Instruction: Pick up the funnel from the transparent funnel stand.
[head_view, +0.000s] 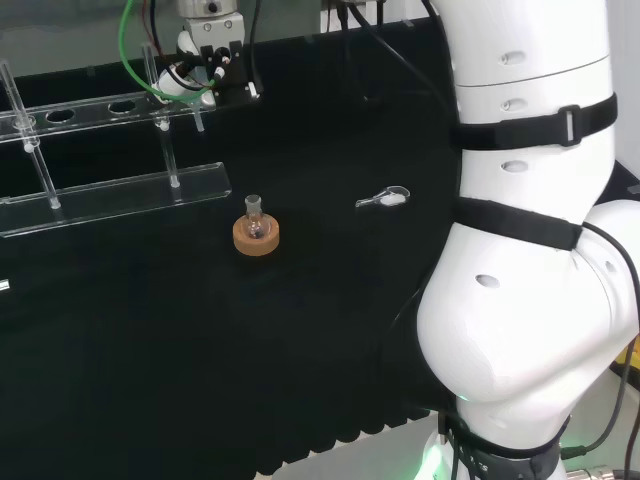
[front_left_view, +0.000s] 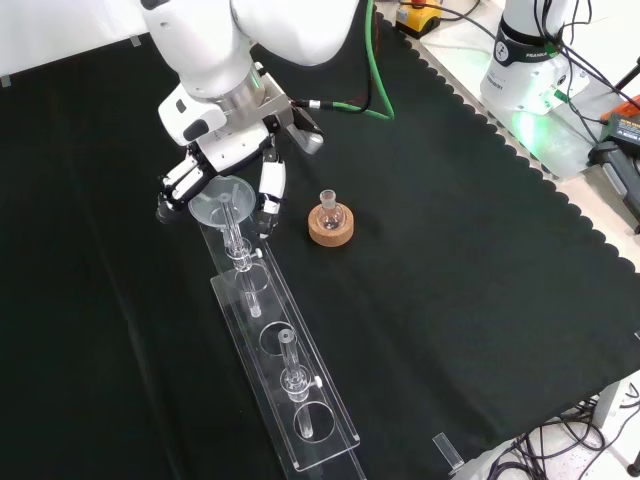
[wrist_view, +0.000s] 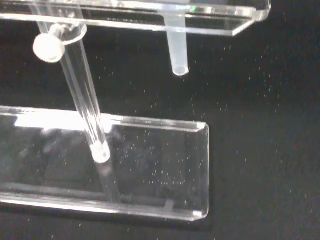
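Observation:
A clear funnel (front_left_view: 222, 196) sits in the end hole of the transparent stand (front_left_view: 285, 385), its bowl above the top shelf. In the wrist view its stem (wrist_view: 176, 47) hangs below that shelf, over the stand's base plate (wrist_view: 150, 165). The black and white hand (front_left_view: 225, 150) comes down over the funnel. Its fingers (front_left_view: 268, 186) reach down on both sides of the bowl, fairly straight, and no closed grip on the bowl shows. In the head view the hand (head_view: 208, 70) is at the right end of the stand (head_view: 110, 105), over the funnel (head_view: 182, 86).
A small round flask on a cork ring (front_left_view: 330, 226) stands just right of the stand in the front view. A small clear piece (head_view: 385, 199) lies on the cloth farther right in the head view. The arm's white links (head_view: 530, 250) stand at that view's right.

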